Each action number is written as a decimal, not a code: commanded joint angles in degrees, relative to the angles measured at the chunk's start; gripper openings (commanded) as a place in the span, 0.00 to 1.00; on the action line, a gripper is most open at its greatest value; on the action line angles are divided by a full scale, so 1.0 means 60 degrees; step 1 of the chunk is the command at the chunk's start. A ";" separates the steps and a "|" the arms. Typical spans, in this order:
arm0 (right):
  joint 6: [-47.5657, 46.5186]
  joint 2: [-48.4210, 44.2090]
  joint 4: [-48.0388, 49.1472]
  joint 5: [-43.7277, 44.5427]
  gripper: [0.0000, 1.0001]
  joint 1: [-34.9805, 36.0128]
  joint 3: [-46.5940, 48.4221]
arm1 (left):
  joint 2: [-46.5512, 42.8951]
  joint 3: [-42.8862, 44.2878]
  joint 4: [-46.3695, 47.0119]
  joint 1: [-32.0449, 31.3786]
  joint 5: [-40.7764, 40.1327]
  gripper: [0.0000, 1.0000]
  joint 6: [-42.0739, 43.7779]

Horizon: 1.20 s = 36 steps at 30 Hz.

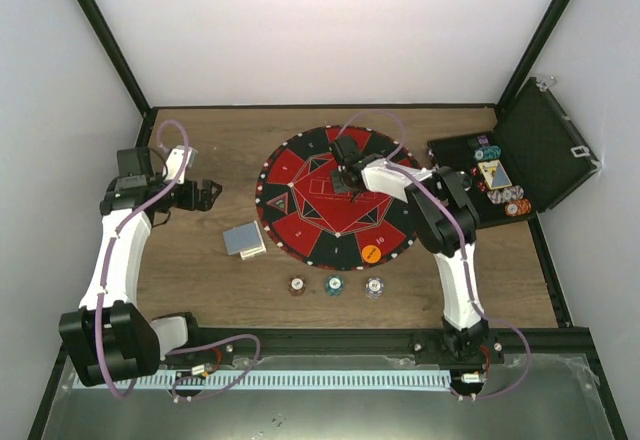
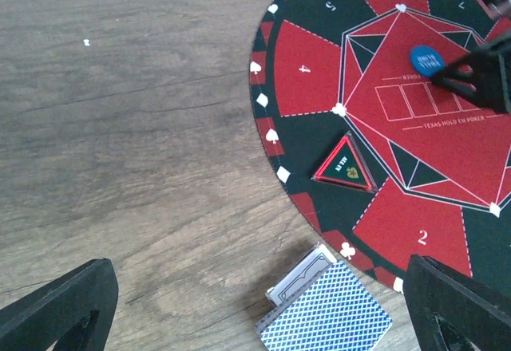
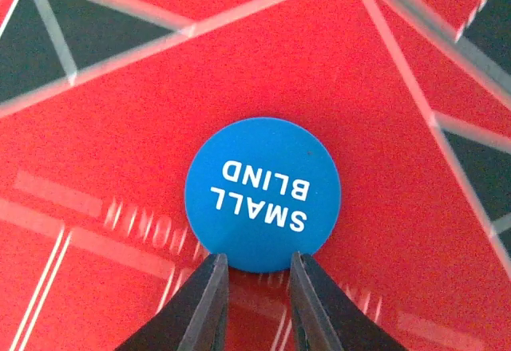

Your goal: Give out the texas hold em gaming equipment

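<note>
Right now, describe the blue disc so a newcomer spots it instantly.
Find the large round red-and-black mat mid-table. Near its centre lies a flat blue disc at the right gripper's tips. It is the only blue one, printed SMALL BLIND; the orange disc sits at the mat's near rim.

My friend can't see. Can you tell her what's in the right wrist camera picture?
A round blue disc reading SMALL BLIND, upside down here, lies flat on a red game mat with white lines. The right gripper has two black fingertips at the disc's lower edge, a narrow gap between them.
</note>
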 commanded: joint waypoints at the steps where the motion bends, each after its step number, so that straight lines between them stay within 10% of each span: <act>1: -0.0170 0.1266 -0.0464 0.0112 0.25 -0.0532 0.1813 | 0.0116 0.0321 -0.0125 0.0061 0.0358 1.00 0.0035; 16: -0.0288 0.2835 -0.1780 -0.0545 0.34 -0.0853 0.4837 | 0.0424 0.0413 -0.0597 0.0069 0.0669 1.00 0.0398; 24: 0.0040 -0.0745 -0.1160 -0.0169 0.69 -0.0461 0.0851 | 0.0256 0.0341 -0.1402 0.0069 0.0867 1.00 0.1551; 36: 0.2712 -0.5162 -0.1851 0.0302 0.52 0.1930 -0.4583 | 0.0146 0.0328 -0.1171 0.0069 0.1250 1.00 0.1226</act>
